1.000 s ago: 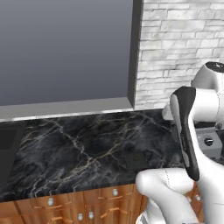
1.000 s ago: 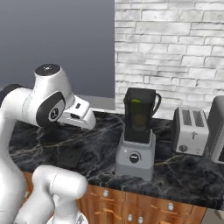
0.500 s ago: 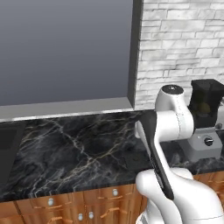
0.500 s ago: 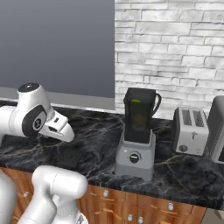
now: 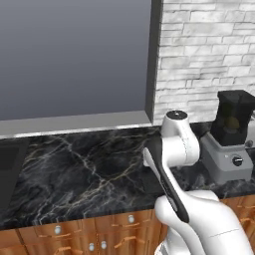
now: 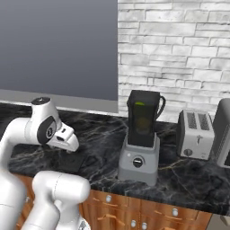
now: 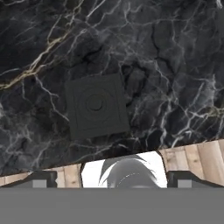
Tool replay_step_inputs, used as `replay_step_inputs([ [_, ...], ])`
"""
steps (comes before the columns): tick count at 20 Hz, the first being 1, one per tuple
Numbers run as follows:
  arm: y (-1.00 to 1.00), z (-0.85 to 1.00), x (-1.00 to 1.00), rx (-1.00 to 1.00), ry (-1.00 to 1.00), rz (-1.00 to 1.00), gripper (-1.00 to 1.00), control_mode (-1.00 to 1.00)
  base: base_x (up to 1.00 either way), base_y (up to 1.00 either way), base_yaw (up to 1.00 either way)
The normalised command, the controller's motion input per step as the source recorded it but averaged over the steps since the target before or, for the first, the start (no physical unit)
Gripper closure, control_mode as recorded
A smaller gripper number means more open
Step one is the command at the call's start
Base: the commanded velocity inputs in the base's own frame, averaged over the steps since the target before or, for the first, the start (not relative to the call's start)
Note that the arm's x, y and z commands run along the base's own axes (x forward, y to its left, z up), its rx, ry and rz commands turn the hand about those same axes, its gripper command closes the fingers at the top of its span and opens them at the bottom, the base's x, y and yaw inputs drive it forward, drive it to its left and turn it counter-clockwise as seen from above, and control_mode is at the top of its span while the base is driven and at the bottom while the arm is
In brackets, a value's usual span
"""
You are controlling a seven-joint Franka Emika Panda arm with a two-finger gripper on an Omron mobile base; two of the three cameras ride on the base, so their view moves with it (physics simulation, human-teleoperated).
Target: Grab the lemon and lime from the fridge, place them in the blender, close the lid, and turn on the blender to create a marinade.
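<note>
Now, w/ gripper (image 7: pixel 111 181) wide & empty over flat black squarish lid (image 7: pixel 96 105) on marble counter (image 7: pixel 175 65), best to centre, descend square.

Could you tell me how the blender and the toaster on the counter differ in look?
The blender is tall, with a dark jar on a grey base; the toaster is low and boxy. The blender's jar holds yellow-green fruit; the toaster's two slots look empty. Both stand upright on the black marble counter, each with a front knob.
</note>
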Motion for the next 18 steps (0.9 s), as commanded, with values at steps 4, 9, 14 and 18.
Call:
replay_step_inputs([
  [4,0.1,-0.57,0.33,0.0,0.03,0.03,-1.0,-1.0,0.0,0.0,0.0],
  [9,0.04,-0.57,0.32,0.0,0.02,0.05,-1.0,-1.0,0.0,0.0,0.0],
  [14,0.01,-0.52,0.26,0.0,0.01,0.05,-1.0,-1.0,0.0,0.0,0.0],
  [18,0.01,-0.44,0.12,0.0,0.0,0.04,-1.0,-1.0,0.0,0.0,0.0],
])
